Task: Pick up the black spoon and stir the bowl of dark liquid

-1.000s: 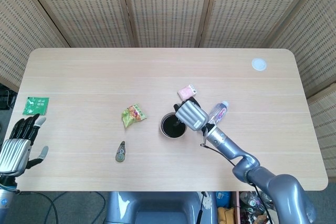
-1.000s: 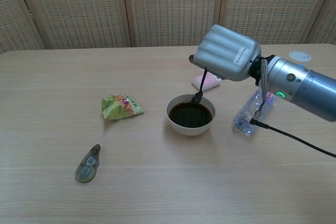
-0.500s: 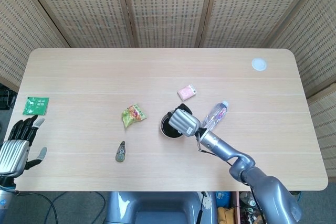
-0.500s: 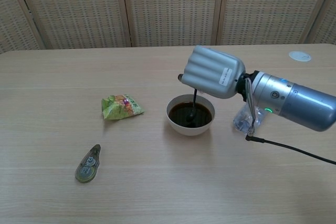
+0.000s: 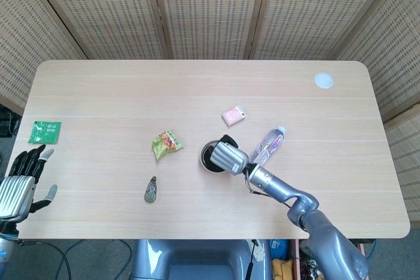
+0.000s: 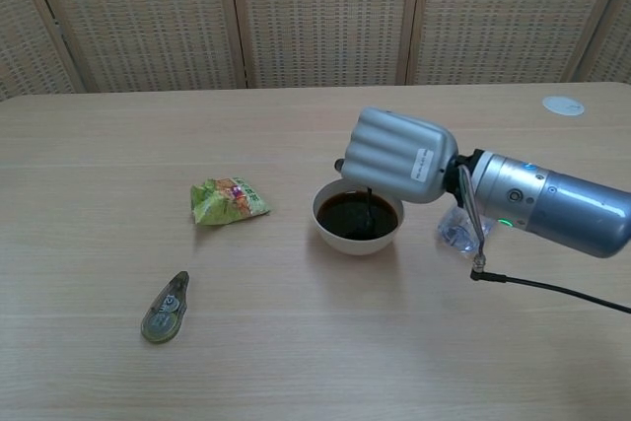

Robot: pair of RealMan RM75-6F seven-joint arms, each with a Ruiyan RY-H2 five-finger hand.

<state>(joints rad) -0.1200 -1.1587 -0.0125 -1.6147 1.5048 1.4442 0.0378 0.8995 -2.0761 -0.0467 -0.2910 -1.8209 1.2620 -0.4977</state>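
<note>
one thin black spoon [image 6: 368, 206] is gripped by the right hand [image 6: 397, 156], fingers curled round the handle, tip dipped in the dark liquid of the small white bowl [image 6: 357, 217] near table centre. right hand is held directly over the bowl's right rim. left hand [image 5: 21, 182] is seen at the table's left edge, fingers apart, nothing held. clear plastic bottle [image 5: 270, 143] lies just right of the bowl; crumpled green snack packet [image 6: 227, 199] lies left of it.

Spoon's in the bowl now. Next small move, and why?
Probably sweep the right hand in a small circle over the bowl. It grips the black spoon upright, its lower end in the dark liquid, so stirring likely needs only a gentle sideways motion.
</note>
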